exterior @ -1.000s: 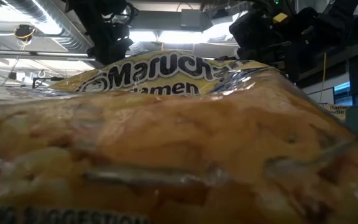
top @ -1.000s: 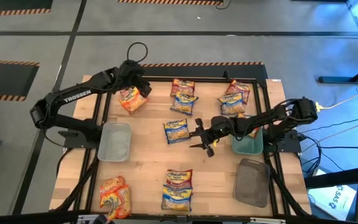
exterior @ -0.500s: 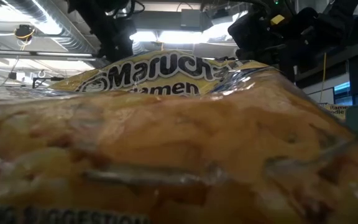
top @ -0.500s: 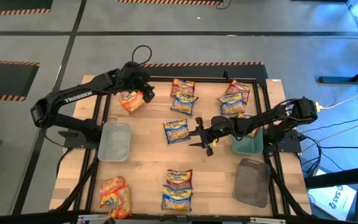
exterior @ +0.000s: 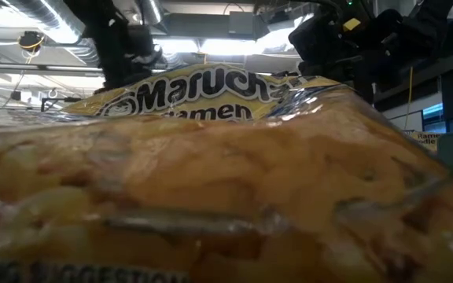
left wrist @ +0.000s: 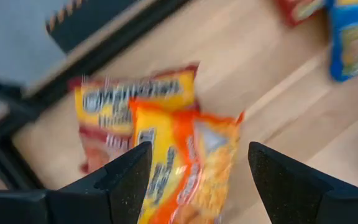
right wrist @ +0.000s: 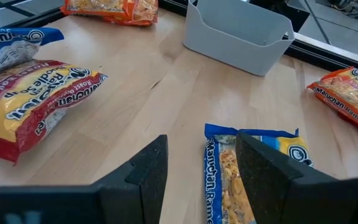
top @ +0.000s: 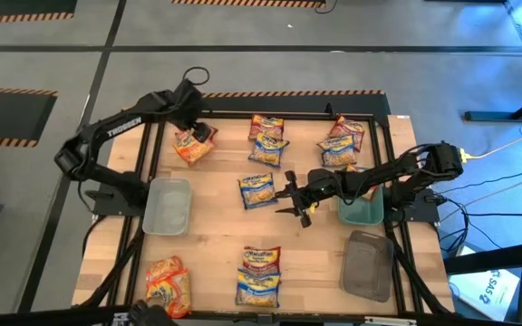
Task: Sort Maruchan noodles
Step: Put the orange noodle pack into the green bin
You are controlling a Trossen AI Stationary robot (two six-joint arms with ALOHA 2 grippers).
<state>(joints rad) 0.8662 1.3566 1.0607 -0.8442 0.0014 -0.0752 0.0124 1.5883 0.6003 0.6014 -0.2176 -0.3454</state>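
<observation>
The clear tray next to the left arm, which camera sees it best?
The high view: the clear tray shows whole from above, lying on the table's left side. The right wrist view sees one side of it beyond the right pincer. The low view and the left wrist view do not show it.

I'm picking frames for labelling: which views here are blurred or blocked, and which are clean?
Left wrist view: motion-smeared, the orange packet and the lettering behind it are soft. Low view: almost filled by one out-of-focus ramen packet against the lens, with bright ceiling lights above. High view and right wrist view: sharp, the blue packet and clear tray are crisp.
</observation>
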